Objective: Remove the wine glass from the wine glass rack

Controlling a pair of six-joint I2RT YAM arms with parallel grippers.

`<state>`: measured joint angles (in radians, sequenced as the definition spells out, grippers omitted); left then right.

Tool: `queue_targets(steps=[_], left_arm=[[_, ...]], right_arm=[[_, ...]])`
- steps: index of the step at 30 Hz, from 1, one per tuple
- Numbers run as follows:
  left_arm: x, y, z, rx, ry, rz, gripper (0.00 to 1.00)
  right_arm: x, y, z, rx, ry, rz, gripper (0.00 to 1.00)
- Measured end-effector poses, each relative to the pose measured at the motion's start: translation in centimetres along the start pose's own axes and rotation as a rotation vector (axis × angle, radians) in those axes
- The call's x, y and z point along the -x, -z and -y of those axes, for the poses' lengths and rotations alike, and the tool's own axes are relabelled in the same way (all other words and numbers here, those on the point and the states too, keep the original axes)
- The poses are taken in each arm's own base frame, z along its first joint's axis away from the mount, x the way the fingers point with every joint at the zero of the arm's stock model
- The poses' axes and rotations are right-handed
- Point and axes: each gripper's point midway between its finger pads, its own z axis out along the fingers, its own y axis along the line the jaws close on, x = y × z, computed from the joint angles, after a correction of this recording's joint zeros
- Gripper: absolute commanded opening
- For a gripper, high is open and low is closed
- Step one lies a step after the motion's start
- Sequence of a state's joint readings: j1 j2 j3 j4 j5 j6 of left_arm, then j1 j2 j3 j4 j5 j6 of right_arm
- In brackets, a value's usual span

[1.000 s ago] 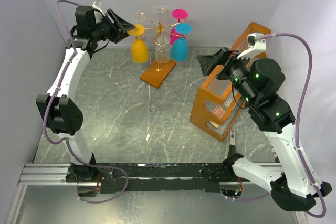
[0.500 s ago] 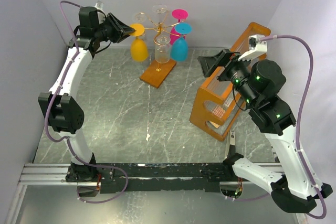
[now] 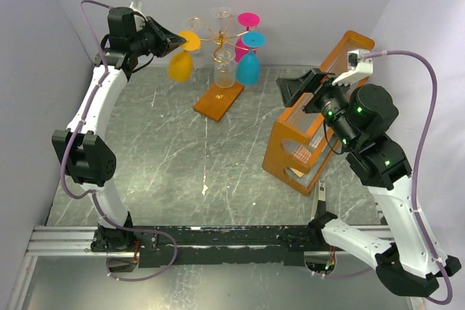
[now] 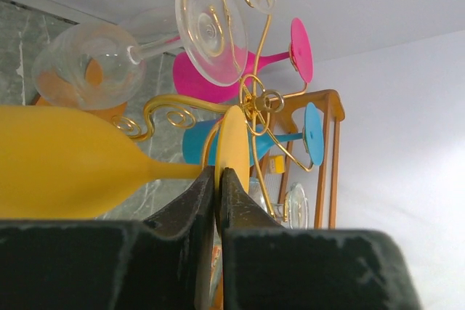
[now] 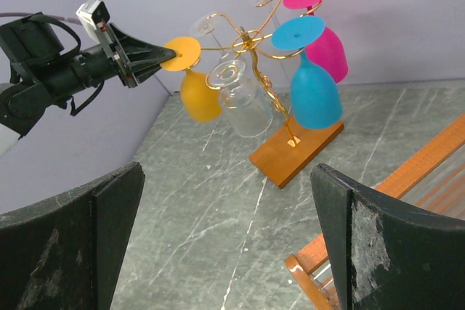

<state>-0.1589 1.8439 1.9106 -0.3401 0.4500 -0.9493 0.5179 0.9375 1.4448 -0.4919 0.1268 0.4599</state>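
Note:
The wine glass rack (image 3: 216, 38) is a gold wire stand on an orange base (image 3: 218, 99) at the back of the table. A yellow wine glass (image 3: 180, 67) hangs bowl down at the rack's left side, tilted leftward. My left gripper (image 3: 176, 40) is shut on the thin edge of its round foot (image 4: 234, 143), with the stem and bowl (image 4: 65, 161) stretching off to the left in the left wrist view. Far to the right, my right gripper (image 5: 227, 172) hangs open and holds nothing, looking at the rack (image 5: 265, 85) from a distance.
A blue glass (image 3: 248, 69), a pink glass (image 3: 248, 19) and three clear glasses (image 3: 226, 70) also hang on the rack. A big orange frame with clear panels (image 3: 280, 147) stands at the right, under the right arm. Walls close in on the left and behind.
My left gripper has closed on the yellow glass's foot. The yellow bowl has swung to the left, away from the rack's stem. The right arm has barely moved.

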Motion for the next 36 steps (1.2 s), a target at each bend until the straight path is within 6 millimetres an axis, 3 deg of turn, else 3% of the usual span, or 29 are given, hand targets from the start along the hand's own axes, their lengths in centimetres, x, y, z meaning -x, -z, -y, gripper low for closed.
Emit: queue_targets(steps=[20, 36], left_arm=[[0.6, 0.1, 1.4, -0.018, 0.169, 0.025, 0.07], [0.3, -1.7, 2.9, -0.061, 0.189, -0.006, 0.07]], right_arm=[[0.5, 0.5, 0.1, -0.007, -0.002, 0.018, 1.0], [0.6, 0.6, 0.2, -0.011, -0.003, 0.024, 1.0]])
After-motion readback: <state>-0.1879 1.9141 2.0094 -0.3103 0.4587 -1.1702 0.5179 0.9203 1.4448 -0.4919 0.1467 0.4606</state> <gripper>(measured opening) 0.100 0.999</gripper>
